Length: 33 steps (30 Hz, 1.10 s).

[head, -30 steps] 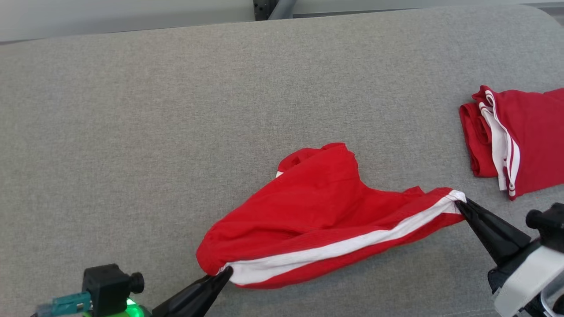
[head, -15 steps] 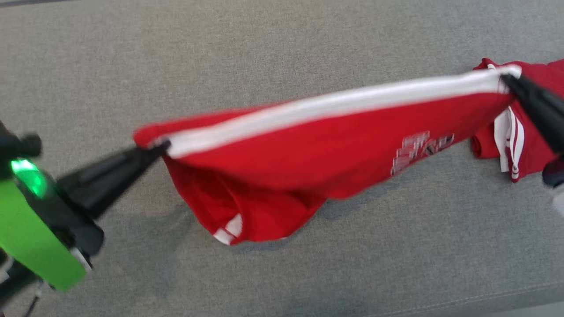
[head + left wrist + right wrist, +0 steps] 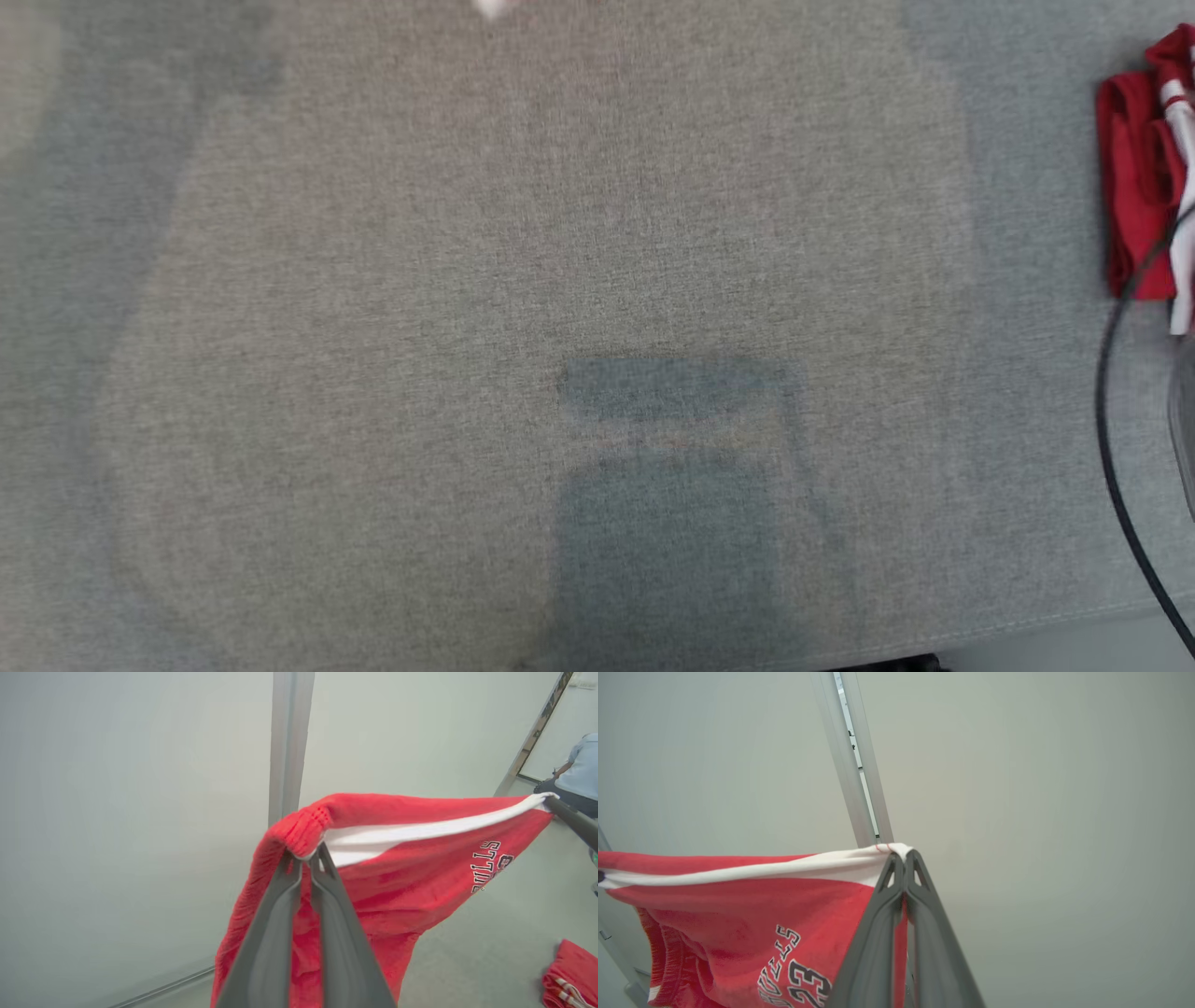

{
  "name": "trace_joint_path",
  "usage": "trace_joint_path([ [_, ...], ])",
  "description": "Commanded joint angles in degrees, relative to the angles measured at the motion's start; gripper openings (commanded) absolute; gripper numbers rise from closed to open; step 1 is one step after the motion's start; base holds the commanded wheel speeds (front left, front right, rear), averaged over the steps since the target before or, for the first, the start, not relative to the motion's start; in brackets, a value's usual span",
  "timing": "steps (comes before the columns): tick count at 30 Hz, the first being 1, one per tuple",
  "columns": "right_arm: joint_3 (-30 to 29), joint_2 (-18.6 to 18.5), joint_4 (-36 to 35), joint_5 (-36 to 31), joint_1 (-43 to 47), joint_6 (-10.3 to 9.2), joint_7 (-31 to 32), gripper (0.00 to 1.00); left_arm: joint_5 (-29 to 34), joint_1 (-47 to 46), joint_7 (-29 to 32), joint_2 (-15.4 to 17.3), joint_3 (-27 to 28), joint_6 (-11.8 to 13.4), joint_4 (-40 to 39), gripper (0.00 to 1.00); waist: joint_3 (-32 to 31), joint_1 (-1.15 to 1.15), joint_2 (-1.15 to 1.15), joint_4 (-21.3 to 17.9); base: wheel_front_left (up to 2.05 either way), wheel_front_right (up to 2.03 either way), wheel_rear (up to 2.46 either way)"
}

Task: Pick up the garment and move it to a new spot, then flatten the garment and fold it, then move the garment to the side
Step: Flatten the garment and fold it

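Observation:
The garment (image 3: 420, 868) is a pair of red shorts with a white side stripe and printed lettering. It hangs in the air, stretched along the stripe between my two grippers. In the left wrist view my left gripper (image 3: 310, 851) is shut on the ribbed waistband end, and the right gripper's dark finger (image 3: 574, 821) pinches the far white corner. In the right wrist view my right gripper (image 3: 903, 854) is shut on that white corner, and the garment (image 3: 738, 914) sags down to the left. The grey cushion surface (image 3: 373, 327) below carries a blocky shadow (image 3: 672, 485).
A second, folded red garment (image 3: 1134, 187) with white stripes lies at the cushion's right edge, also low in the left wrist view (image 3: 572, 975). A black cable (image 3: 1116, 420) curves down the right side. A metal post (image 3: 287, 742) stands behind, and a person (image 3: 579, 770) sits far back.
Both grippers have lifted the garment off the cushion, stretched it taut and carried it up out of the head view. The head camera has shifted too.

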Motion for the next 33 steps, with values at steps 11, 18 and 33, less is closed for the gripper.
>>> trace_joint_path([
  [11, 13.2, 1.1, 8.6, 0.6, 4.8, -0.06, -14.9, 0.0, 4.4, 5.6, -14.6, -9.5, -5.8, -8.1, 17.2, 0.0, 4.8, -0.01, 0.0, -1.3, 0.0, 0.0, 0.0],
  [18, 22.2, -7.2, 3.0, 8.2, 26.2, -0.06, -15.7, 0.0, -0.5, 26.0, -17.9, -2.0, -13.1, -8.4, 7.6, 0.0, 0.0, -0.01, 0.0, -0.7, 0.0, 0.0, 0.0],
  [33, 22.2, -19.6, -9.4, 13.8, 64.1, -0.1, -13.4, 0.0, -6.4, 57.8, -28.4, 6.4, -23.6, -7.3, -6.7, 0.0, -19.0, -0.01, 0.0, 0.4, 0.0, 0.0, 0.0],
])
